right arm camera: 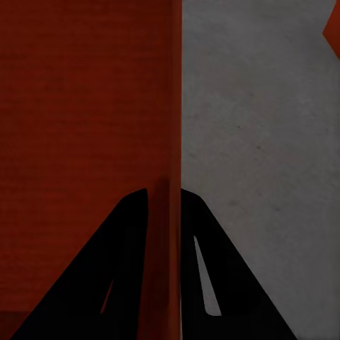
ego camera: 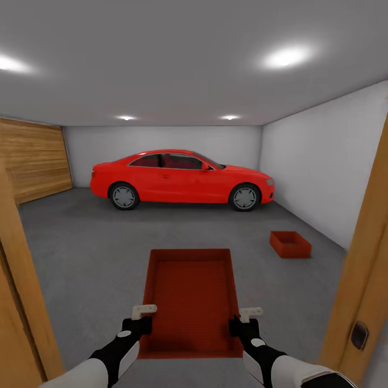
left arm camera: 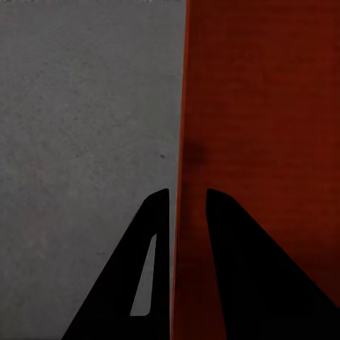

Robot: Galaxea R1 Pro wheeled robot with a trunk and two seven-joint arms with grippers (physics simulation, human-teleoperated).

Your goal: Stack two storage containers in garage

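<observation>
Red-orange carried container (ego camera: 191, 302) held out front over the grey concrete floor (ego camera: 81, 253), long axis pointing away toward the red car (ego camera: 180, 180). Left gripper (ego camera: 141, 319) clamped on the left long wall, one finger either side; right gripper (ego camera: 243, 321) clamped likewise on the right wall. Second container (ego camera: 290, 243) resting ahead and to the right near the white wall (ego camera: 323, 167), closer to the right arm; likely next a drive forward-right to stack.

Dark grey concrete floor (ego camera: 81, 248) of the garage, a small red-orange container (ego camera: 290, 244) resting on it near the right wall, a red car (ego camera: 182, 179) standing at the back
</observation>
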